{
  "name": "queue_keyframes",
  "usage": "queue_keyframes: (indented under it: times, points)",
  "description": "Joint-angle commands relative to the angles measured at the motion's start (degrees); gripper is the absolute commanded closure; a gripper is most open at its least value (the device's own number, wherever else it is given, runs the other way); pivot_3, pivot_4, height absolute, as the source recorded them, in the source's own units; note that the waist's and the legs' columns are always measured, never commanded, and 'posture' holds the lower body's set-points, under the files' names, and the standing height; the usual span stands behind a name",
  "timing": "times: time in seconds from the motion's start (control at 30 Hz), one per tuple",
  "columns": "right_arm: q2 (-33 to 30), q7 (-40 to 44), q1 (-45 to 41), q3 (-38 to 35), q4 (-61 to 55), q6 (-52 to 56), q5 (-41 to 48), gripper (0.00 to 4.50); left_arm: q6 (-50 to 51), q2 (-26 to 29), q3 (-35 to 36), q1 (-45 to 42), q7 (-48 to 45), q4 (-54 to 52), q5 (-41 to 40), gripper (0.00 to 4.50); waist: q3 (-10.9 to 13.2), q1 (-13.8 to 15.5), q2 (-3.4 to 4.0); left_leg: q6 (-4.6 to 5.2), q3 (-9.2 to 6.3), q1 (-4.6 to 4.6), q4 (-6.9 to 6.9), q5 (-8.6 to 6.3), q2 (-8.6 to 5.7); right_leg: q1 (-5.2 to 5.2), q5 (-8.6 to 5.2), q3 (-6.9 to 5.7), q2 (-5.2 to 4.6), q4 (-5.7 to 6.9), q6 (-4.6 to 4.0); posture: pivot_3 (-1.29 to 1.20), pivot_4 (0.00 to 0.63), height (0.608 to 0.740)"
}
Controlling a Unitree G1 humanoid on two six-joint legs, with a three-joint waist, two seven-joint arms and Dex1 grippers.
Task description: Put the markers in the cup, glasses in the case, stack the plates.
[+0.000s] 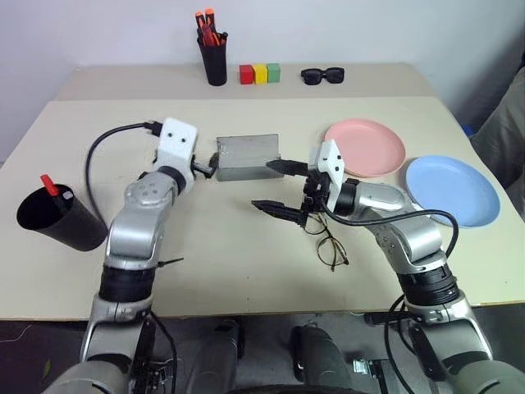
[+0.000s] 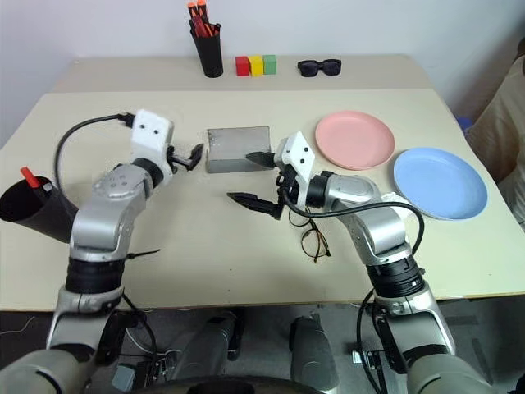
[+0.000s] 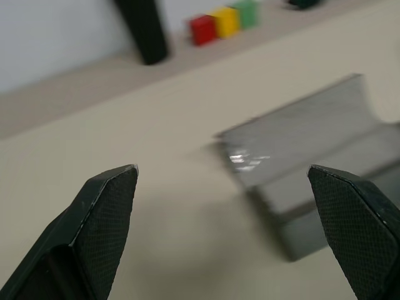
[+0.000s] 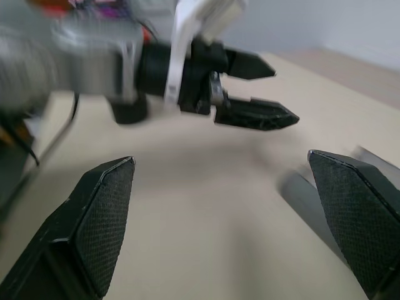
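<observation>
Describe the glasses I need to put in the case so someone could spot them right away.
On the beige table, look near its front edge, under the right gripper. The glasses lie there: thin dark wire frames with clear lenses, unlike the chunky black sunglasses at the back.

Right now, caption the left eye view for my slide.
Both open end effectors, left and right, flank the closed case; glasses lie nearby.

You have the grey hard-shell case (image 1: 246, 156) mid-table, wire-frame glasses (image 1: 328, 244) nearer, two round plastic plates (image 1: 366, 147) right, black plastic cup (image 1: 59, 218) far left.
</observation>
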Motion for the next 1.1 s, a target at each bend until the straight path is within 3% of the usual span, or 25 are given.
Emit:
queue_keyframes:
  times: [0.03,0.27,0.47,0.57,0.77,0.8,0.97,1.1]
  points:
    - [-4.28,1.95,0.99,-1.97,-2.04,-1.24,-1.02,0.00,-3.56,2.52,-5.10,-5.59,-10.14,9.03,-1.09,0.06,0.00,-0.24,0.00,0.00,0.02,0.00,0.00,0.00,0.00,0.01,0.00,0.01,0.00,-0.03,0.00,0.00,0.150,0.740]
    - [-15.22,5.90,7.46,-6.10,-8.79,0.71,0.43,0.00,-11.27,3.33,-11.89,-17.09,-24.93,30.16,-0.26,0.06,0.06,-0.28,-0.03,0.01,0.03,-0.04,0.00,0.00,-0.02,0.01,0.00,0.00,-0.09,-0.04,0.01,0.00,0.150,0.740]
    - [-16.89,3.75,11.68,-8.71,-12.36,1.48,0.43,0.00,-19.15,2.70,-14.69,-23.07,-30.68,44.26,2.96,0.06,0.07,-0.45,-0.04,0.04,0.03,-0.03,-0.01,-0.02,-0.01,0.00,-0.01,0.00,-0.14,-0.04,0.02,0.00,0.150,0.740]
    - [-16.56,2.49,13.01,-9.07,-13.81,1.83,0.36,0.00,-22.20,2.20,-15.26,-24.72,-32.50,49.31,4.33,0.95,0.08,-0.34,-0.05,0.06,0.00,-0.05,0.00,-0.03,-0.04,-0.01,-0.01,0.01,-0.23,-0.04,0.04,0.00,0.150,0.740]
    - [-16.68,1.88,13.47,-9.10,-13.98,1.81,0.34,0.00,-25.50,2.41,-15.29,-24.24,-34.71,51.26,6.00,4.09,0.08,-0.18,-0.06,0.11,-0.03,-0.07,0.06,-0.05,-0.10,0.03,-0.05,0.00,-0.37,-0.04,0.12,0.00,0.150,0.740]
    - [-16.75,1.93,13.44,-9.14,-13.87,1.76,0.37,0.00,-25.85,2.49,-15.29,-24.03,-34.82,51.05,6.22,4.45,0.08,-0.21,-0.06,0.12,-0.03,-0.07,0.06,-0.05,-0.10,0.03,-0.05,0.00,-0.38,-0.04,0.13,0.00,0.150,0.740]
    - [-17.35,2.29,11.94,-8.67,-12.39,2.92,0.18,0.00,-34.09,5.74,-15.30,-17.72,-42.31,39.83,4.43,4.45,0.09,-0.53,-0.06,0.13,-0.05,-0.07,0.03,-0.06,-0.09,-0.01,-0.05,0.01,-0.39,-0.02,0.13,0.00,0.150,0.740]
    - [-18.28,1.90,11.41,-8.51,-11.61,6.64,0.51,0.00,-33.31,11.74,-15.95,-9.16,-51.92,22.34,1.37,4.45,0.10,-0.59,-0.04,0.13,-0.07,-0.08,0.02,-0.06,-0.01,-0.04,-0.05,0.03,-0.41,-0.02,0.11,0.00,0.150,0.740]
